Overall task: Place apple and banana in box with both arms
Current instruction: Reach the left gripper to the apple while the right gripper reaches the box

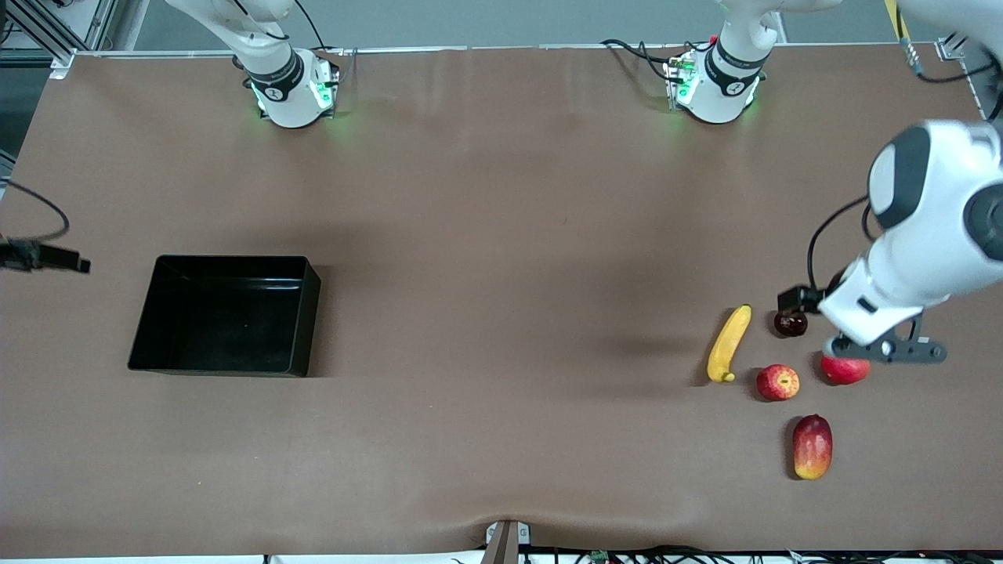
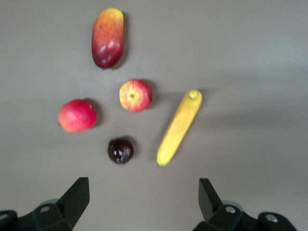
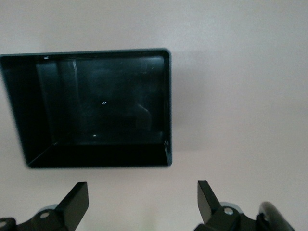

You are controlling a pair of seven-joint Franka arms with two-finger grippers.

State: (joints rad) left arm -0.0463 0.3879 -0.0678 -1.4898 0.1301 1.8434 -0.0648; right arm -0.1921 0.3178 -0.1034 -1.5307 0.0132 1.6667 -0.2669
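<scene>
while both grippers hang spread wide, left gripper (image 2: 143, 202) over fruit cluster, right gripper (image 3: 143, 204) beside box (image 1: 302, 313): glossy black, empty. yellow banana (image 1: 729, 344) beside streaked red apple (image 1: 777, 382), at left arm's end.

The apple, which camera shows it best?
The left wrist view: the apple sits unobstructed among the other fruit, stem dimple visible. The front view shows it smaller, beside the banana. The right wrist view shows only the box.

The brown table (image 1: 486, 235) carries the box (image 1: 141, 345), banana (image 1: 729, 343), apple (image 1: 777, 382), mango (image 1: 812, 446), plain red fruit (image 1: 846, 370) and dark plum (image 1: 790, 323).
</scene>
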